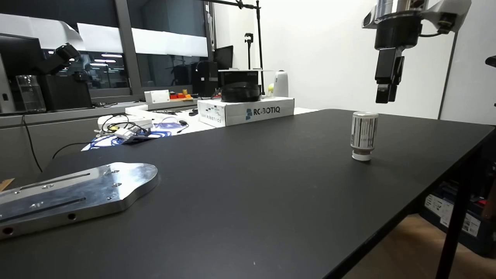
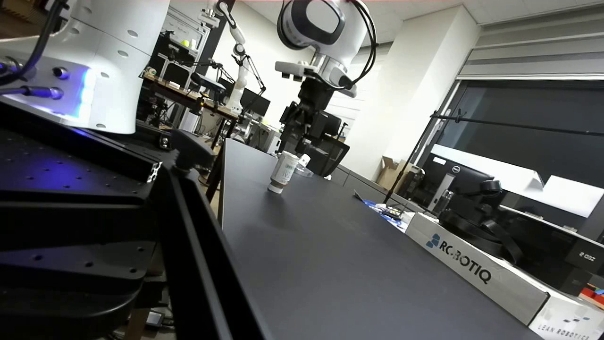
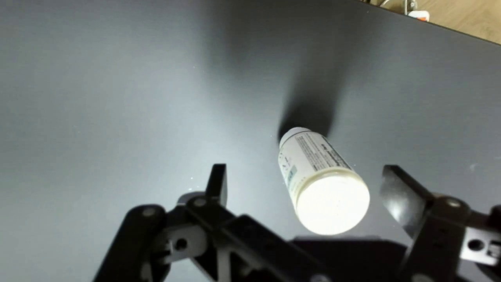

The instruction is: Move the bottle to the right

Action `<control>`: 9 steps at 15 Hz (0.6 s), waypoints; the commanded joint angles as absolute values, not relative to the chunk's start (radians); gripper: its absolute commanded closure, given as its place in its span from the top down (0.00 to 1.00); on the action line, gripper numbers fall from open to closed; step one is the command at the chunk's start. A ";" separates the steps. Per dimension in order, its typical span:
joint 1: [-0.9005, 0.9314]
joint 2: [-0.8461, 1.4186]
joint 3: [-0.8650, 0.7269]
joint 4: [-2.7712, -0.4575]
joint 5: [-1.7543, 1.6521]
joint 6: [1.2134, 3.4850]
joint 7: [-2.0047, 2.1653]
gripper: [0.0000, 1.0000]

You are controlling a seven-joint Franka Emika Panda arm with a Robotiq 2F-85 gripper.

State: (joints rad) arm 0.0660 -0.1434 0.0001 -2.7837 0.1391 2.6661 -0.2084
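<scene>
The black tool [image 3: 305,180] hangs above the table [image 1: 248,186], its two fingers [image 3: 407,196] spread wide apart. In the wrist view a small whitish bottle [image 3: 313,156] shows between them — touching neither. The bottle stands on its narrow white end on the table. In an exterior view, a shiny metal plate [image 1: 77,190] lies well apart, left foreground — and beyond the table sits a white box [image 1: 232,114] lettered Robotiq.
</scene>
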 commanded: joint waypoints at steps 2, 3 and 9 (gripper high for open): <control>0.094 -0.060 0.047 -2.783 0.114 2.768 -0.161 1.00; 0.094 -0.044 0.055 -2.783 0.103 2.790 -0.155 1.00; 0.086 0.043 0.065 -2.783 -0.001 2.942 -0.135 0.53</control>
